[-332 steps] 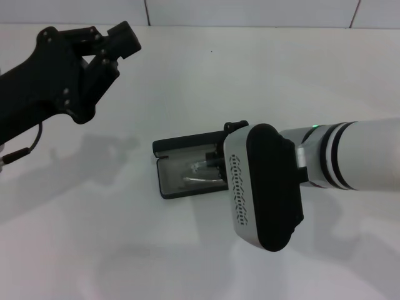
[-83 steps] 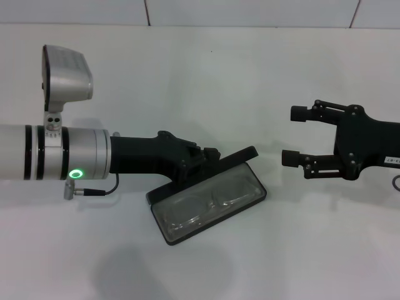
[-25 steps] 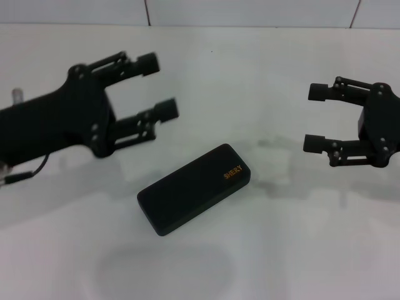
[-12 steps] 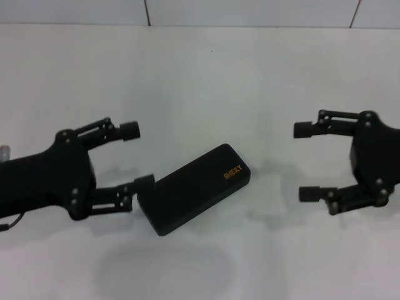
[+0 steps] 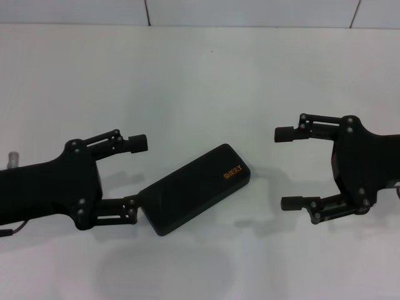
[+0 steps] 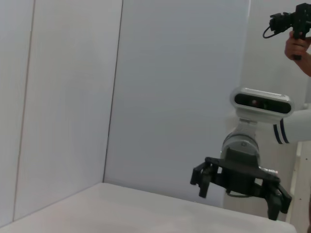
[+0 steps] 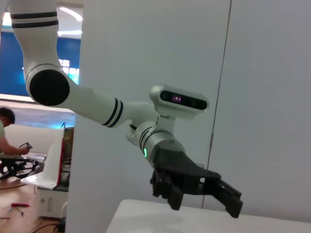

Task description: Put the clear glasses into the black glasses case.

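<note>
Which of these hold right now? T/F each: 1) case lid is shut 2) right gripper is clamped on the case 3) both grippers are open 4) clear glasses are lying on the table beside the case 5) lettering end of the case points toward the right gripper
1) The black glasses case is shut. True: the lid is down, with the orange lettering showing on top.
2) The right gripper is clamped on the case. False: it is open and apart from the case, off to the robot's right.
3) Both grippers are open. True: the left gripper is open too, with one finger at the case's near end.
4) The clear glasses lie on the table beside the case. False: no glasses are visible outside the case.
5) The lettering end points toward the right gripper. True.
</note>
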